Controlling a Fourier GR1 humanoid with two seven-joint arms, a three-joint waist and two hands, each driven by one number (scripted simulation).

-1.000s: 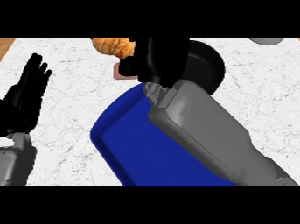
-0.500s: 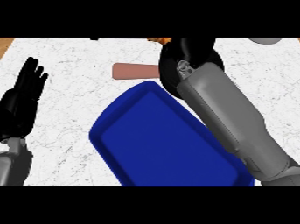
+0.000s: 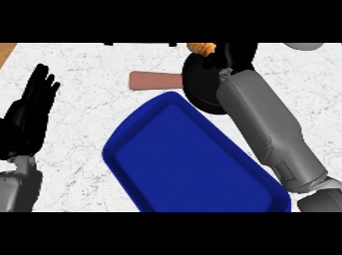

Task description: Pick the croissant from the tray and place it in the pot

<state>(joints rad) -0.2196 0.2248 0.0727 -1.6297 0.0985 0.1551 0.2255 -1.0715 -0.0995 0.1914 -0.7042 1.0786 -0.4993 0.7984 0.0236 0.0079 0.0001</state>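
The croissant (image 3: 201, 48) sat near the top centre of the frame, only a small orange-brown piece of it showing against the black right hand (image 3: 232, 56). That hand appeared curled about it, carrying it over the pot (image 3: 203, 89), a dark round vessel lying just below and slightly left of the hand. A pinkish-brown handle (image 3: 153, 80) stuck out from the pot toward the left. Held there, the croissant looked lined up for a drop into the pot's mouth, so the placing step seemed close but not yet done.

The grey right forearm (image 3: 272, 132) ran diagonally from the lower right up to the hand, covering part of the pot's right side; how much of the pot's opening lay clear under the croissant could not be told.

The blue tray (image 3: 181, 159) filled the centre and lower middle of the frame, tilted in view, its upper corner touching or overlapping the pot's lower edge. Nothing showed on it, fitting a croissant already lifted off.

At the left edge the left hand (image 3: 28, 117) rested open, fingers up, out of the working arm's way, above the white marbled surface (image 3: 85, 74).
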